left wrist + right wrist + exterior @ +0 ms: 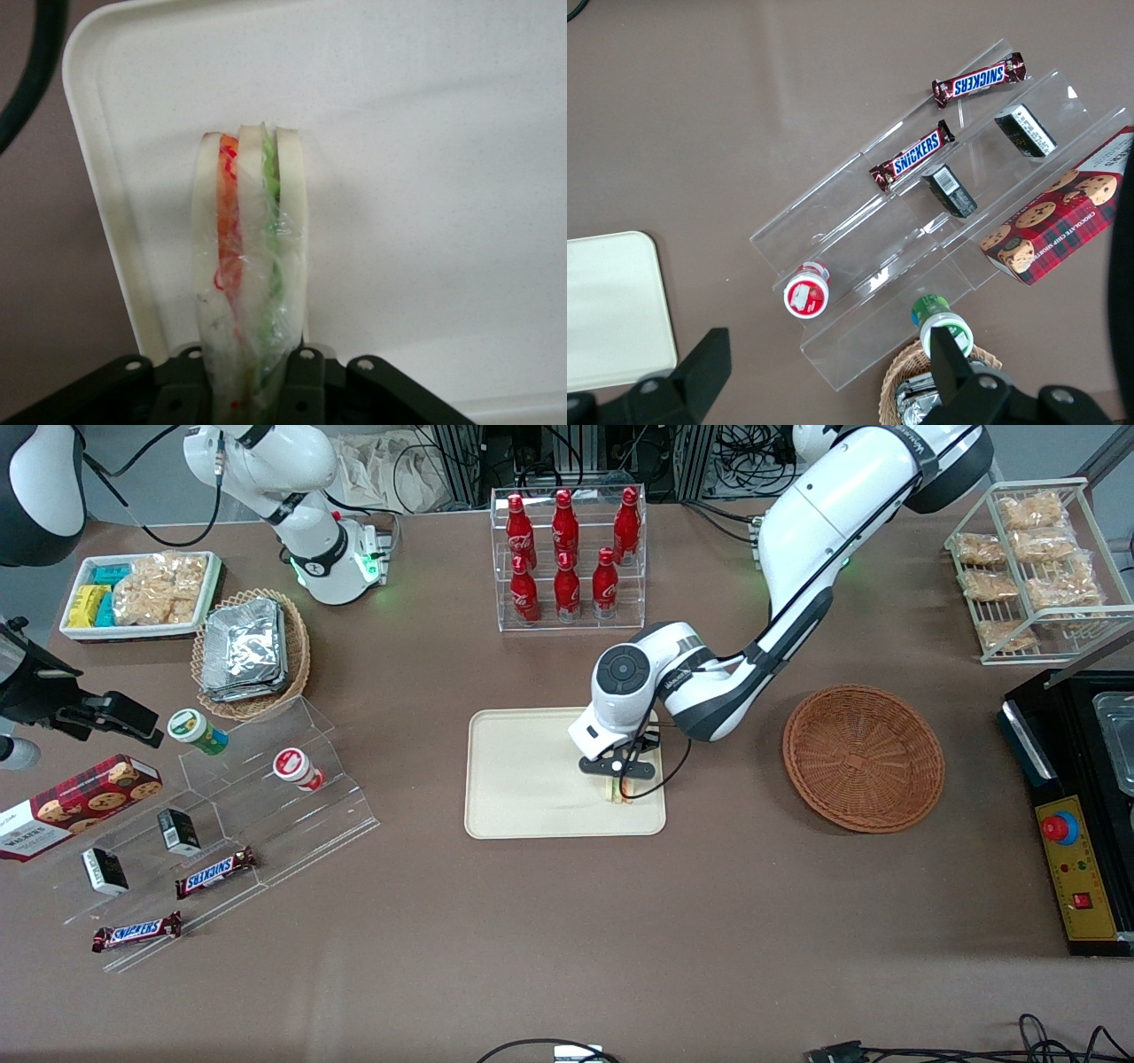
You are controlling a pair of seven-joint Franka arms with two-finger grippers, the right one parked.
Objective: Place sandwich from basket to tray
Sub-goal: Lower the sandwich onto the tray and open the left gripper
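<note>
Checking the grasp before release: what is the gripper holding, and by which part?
The gripper, over the tray, holds the sandwich upright; its jaws are shut on the sandwich's end nearest the wrist, pressing the outer bread slices.

Even, bright overhead light, soft shadows, mild glare on the tray [425,133], gripper [257,394] perhaps slightly blurred up close over the tray, holding the sandwich [252,274].

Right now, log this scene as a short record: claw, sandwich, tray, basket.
claw: over the tray, at its edge toward the basket, shut on the sandwich
sandwich: standing on edge in the claw, over the tray surface; whether it touches, cannot tell
tray: nothing else on it
basket: empty, beside the tray, toward the working arm's end
</note>
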